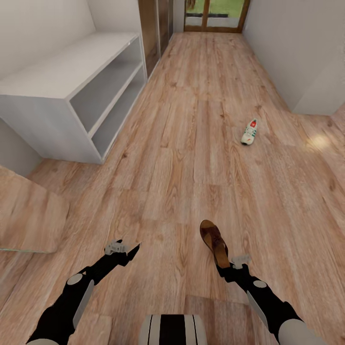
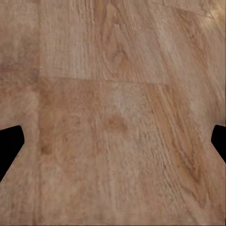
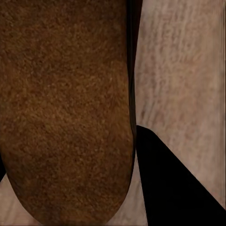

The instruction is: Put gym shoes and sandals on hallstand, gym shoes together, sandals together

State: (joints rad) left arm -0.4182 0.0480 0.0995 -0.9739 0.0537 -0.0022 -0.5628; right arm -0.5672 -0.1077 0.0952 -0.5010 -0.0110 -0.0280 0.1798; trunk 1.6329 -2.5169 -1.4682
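The right tool (image 1: 224, 264) pinches a brown sandal (image 1: 214, 242) by its heel. The left tool (image 1: 125, 249) hangs spread above the corridor floor (image 1: 191, 143). A gym shoe (image 1: 249, 132) lies well ahead, toward the floor's right edge.

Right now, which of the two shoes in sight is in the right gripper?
The brown sandal, held at its heel end by the right gripper, close in front of the robot. The white gym shoe lies untouched on the corridor floor, farther down.

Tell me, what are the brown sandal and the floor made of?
The sandal looks like brown leather: matte, with a fine grainy texture close up. The floor looks like light wood planks, with grain lines, seams and a faint sheen. Being rendered pictures, that's only appearance.
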